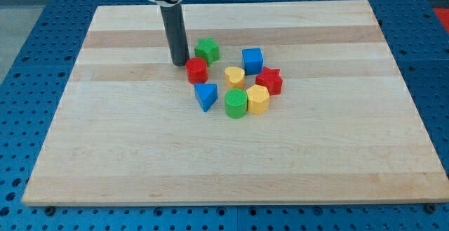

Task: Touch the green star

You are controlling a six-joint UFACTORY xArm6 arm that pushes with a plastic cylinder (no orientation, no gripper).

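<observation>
The green star lies on the wooden board above the middle, at the top left of a cluster of blocks. My tip stands on the board just left of the star, with a narrow gap between them. It is also close to the upper left of the red cylinder, which sits directly below the star.
The cluster also holds a blue cube, a yellow heart, a red star, a blue triangular block, a green cylinder and a yellow hexagonal block.
</observation>
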